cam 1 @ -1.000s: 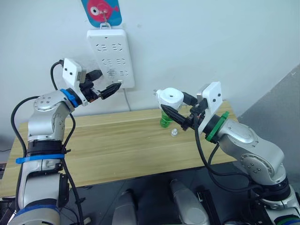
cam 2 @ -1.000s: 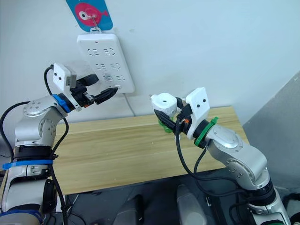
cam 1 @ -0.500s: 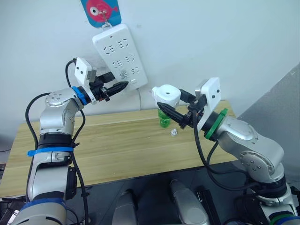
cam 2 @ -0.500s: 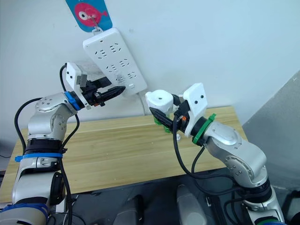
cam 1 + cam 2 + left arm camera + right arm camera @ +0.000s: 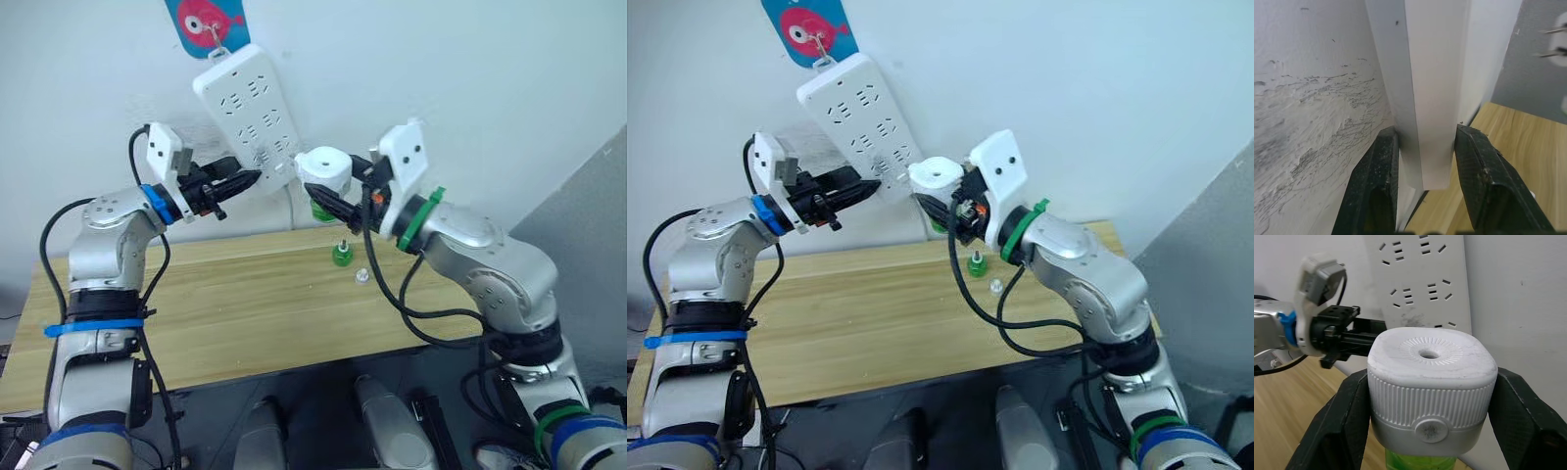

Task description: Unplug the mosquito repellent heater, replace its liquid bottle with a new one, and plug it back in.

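The white mosquito repellent heater is raised in front of the wall, with my right gripper shut on its ribbed sides. A green bottle sits in its underside. The heater hangs just right of the lower end of the white power strip, which dangles tilted from a wall hook. My left gripper is shut on the strip's lower edge, one black finger on each face. On the table stands the capless green liquid bottle with a thin wick stem.
A small white cap lies on the wooden table just right of the standing bottle. The strip's white cable drops behind the table. A fish-shaped sticker marks the hook above the strip.
My left gripper has closed on the strip's lower edge and swung the strip to a tilt. My right arm has lifted the heater up and left, close to the strip's lower end.
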Available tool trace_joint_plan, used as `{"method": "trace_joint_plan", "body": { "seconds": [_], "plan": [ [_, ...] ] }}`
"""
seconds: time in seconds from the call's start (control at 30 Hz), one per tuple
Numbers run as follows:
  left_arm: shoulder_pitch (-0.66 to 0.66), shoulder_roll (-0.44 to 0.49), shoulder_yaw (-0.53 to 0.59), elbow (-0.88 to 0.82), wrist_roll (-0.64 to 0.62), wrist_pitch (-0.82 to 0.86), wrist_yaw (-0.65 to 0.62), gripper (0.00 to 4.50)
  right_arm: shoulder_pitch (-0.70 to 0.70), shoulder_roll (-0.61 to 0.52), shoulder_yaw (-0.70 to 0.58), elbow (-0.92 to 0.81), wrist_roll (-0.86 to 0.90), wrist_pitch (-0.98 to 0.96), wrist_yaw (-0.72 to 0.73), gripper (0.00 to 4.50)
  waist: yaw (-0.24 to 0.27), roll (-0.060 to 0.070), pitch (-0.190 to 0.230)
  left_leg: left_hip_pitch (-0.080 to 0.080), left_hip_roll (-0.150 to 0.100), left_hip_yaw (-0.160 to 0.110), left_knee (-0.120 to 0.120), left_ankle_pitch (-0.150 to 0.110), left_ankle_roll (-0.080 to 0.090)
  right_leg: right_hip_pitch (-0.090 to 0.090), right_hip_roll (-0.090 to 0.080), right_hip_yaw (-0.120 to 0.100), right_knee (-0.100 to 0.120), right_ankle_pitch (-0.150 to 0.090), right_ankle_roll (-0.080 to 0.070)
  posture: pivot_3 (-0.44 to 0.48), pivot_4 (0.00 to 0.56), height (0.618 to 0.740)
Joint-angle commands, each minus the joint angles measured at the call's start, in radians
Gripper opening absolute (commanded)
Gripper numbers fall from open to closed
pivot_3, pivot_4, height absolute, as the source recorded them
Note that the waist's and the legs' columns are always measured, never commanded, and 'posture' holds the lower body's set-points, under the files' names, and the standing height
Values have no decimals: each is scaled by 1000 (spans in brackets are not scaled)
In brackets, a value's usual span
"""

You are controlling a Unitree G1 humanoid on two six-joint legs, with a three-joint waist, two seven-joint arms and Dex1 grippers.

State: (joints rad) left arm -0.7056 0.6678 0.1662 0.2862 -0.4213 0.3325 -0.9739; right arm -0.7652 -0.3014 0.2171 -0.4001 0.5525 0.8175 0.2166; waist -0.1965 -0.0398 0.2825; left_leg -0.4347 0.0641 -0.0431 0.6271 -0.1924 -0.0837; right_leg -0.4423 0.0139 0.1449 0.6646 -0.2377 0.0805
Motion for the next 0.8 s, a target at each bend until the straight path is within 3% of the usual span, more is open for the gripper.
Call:
{"method": "trace_joint_plan", "body": {
  "seconds": [0.03, 0.33, 0.8],
  "plan": [
    [31, 30, 30, -85, -21, 67, 26, 1322, -49, 47, 10, 34, -60, -51, 8, 3013, 2, 0, 0, 0, 0, -1, 0, 0, 0, 0, 0, -1, 0, 0, 0, -185, 265, 740],
    [52, 53, 46, -124, -29, 102, 45, 1320, -101, 148, 16, 159, -161, -130, 46, 3013, 2, 0, 0, 0, 0, -2, -1, 0, 0, 0, 0, -2, 0, 1, -2, -158, 257, 740],
    [37, 45, 42, -118, -33, 105, 49, 1319, -93, 220, 9, 207, -240, -137, 70, 3013, 2, 0, 0, 0, 0, -2, -1, 0, 0, 0, 0, -3, 0, 1, -3, -157, 255, 740]
  ]
}}
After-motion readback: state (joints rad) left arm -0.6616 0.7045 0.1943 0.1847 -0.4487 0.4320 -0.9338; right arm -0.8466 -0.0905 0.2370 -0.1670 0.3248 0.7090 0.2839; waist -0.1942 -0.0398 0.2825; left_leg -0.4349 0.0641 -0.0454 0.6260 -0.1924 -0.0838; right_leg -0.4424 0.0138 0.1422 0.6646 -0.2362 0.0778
